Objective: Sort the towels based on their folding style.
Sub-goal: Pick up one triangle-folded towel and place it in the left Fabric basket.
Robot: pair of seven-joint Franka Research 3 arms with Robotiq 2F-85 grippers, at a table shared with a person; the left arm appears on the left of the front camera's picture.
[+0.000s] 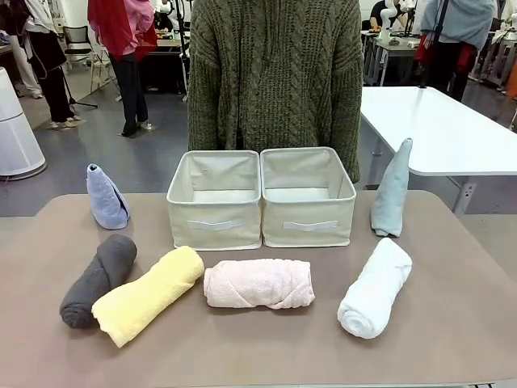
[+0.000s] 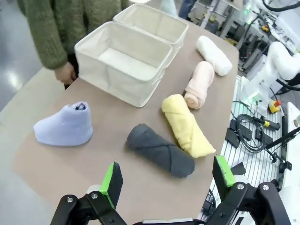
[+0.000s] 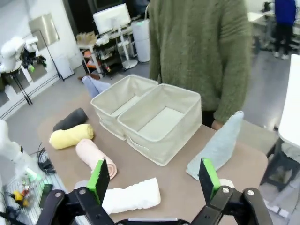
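On the table (image 1: 460,323), in a row before two empty bins (image 1: 215,228): grey roll (image 1: 98,280) touching yellow roll (image 1: 149,295), then pink roll (image 1: 258,284), white roll (image 1: 375,288). Flanking the bins, upright: blue cone (image 1: 106,197) left, teal cone (image 1: 393,190) right. Left gripper (image 2: 168,176) and right gripper (image 3: 153,176) spread wide, holding nothing. Probably light, soft, squashy terry (nothing fragile). Best to pinch a roll across its middle, not an end, to avoid unwinding; a cone, low on the thick base.

The right claw (image 3: 153,177), spread wide, hangs above the white towel (image 3: 132,197), beige bins (image 3: 151,143) beyond.
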